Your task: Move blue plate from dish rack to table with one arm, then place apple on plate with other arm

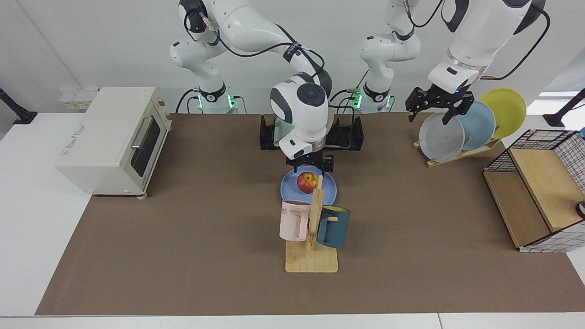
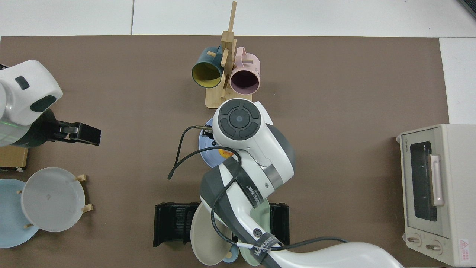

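The red and yellow apple point(image 1: 308, 182) rests on the blue plate point(image 1: 287, 188), which lies flat on the brown table point(image 1: 183, 228) in front of the black dish rack point(image 1: 349, 135). My right gripper point(image 1: 310, 166) hangs open just above the apple and holds nothing. From above, the right arm's wrist hides most of the plate point(image 2: 205, 152), and only a sliver of the apple point(image 2: 225, 153) shows. My left gripper point(image 1: 427, 120) waits open and empty high over the table in front of the wooden plate stand, far from the plate. The same gripper point(image 2: 87, 134) shows in the top view.
A wooden mug tree point(image 1: 313, 228) with a pink and a dark teal mug stands right in front of the plate. A toaster oven point(image 1: 112, 139) sits at one end. The slanted plate stand point(image 1: 441, 137) and a wire shelf point(image 1: 539, 192) are at the other. Green and beige plates remain in the rack point(image 2: 173, 223).
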`<state>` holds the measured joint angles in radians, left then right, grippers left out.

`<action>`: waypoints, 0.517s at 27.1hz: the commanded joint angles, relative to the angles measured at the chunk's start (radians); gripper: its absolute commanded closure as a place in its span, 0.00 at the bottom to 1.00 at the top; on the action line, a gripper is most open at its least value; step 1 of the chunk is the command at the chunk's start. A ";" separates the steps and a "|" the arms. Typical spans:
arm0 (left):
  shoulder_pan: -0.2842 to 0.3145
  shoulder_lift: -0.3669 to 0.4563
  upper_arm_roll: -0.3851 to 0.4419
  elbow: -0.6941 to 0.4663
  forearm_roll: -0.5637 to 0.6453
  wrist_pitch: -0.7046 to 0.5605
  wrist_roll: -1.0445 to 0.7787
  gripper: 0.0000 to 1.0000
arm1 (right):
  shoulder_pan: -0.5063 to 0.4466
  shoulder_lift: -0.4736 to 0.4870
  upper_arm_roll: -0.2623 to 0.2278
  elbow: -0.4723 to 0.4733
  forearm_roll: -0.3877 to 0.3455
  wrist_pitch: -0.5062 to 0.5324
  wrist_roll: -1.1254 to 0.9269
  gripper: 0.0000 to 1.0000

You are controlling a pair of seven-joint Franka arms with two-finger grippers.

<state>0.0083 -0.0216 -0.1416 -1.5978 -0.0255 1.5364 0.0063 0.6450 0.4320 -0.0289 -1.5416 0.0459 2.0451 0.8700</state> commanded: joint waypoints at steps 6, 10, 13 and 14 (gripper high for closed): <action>0.002 0.000 -0.001 0.018 0.006 -0.021 -0.008 0.00 | -0.165 -0.188 0.000 -0.117 0.016 -0.055 -0.274 0.00; 0.002 0.000 -0.001 0.018 0.006 -0.021 -0.008 0.00 | -0.241 -0.237 0.000 -0.170 0.016 -0.059 -0.417 0.00; 0.002 0.000 -0.001 0.018 0.006 -0.021 -0.008 0.00 | -0.300 -0.274 0.000 -0.222 0.014 -0.060 -0.524 0.00; 0.002 0.000 -0.001 0.018 0.006 -0.021 -0.009 0.00 | -0.317 -0.286 0.000 -0.244 0.014 -0.057 -0.557 0.00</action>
<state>0.0083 -0.0216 -0.1417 -1.5971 -0.0255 1.5364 0.0062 0.4031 0.2290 -0.0426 -1.6614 0.0460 1.9778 0.4650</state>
